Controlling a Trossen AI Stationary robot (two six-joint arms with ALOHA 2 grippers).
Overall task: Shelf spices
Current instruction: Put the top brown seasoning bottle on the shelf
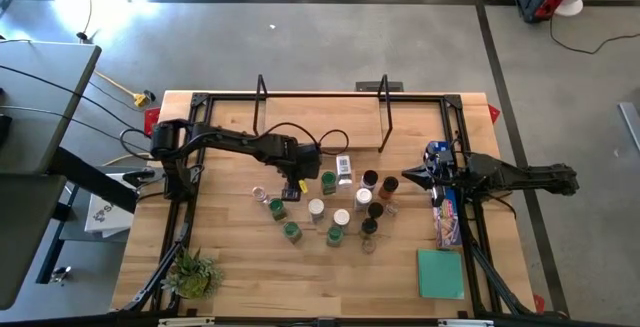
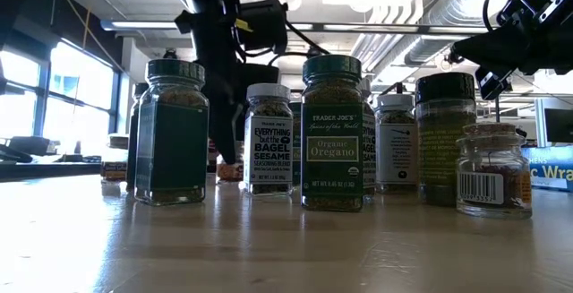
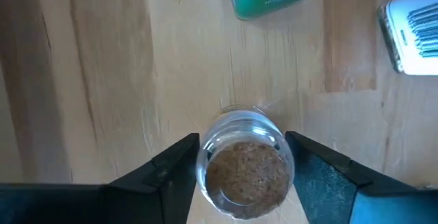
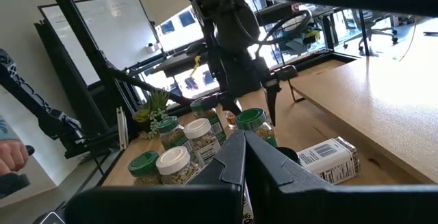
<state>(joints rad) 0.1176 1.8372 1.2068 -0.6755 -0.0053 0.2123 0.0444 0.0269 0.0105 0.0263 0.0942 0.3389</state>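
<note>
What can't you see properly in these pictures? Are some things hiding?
- The clear jar between the left gripper fingers: no label shows from above.
- Back-row jars in the low view: hidden behind the oregano jar.
- The right gripper: its own dark fingers cover the jars below in the right wrist view.
- Jar labels in the high view: too small to read.

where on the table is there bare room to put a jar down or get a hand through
Bare board runs along the front edge between the plant and the teal square. The strip between the jars and the shelf is narrower. The middle is crowded; the left gripper straddles a clear jar there.
</note>
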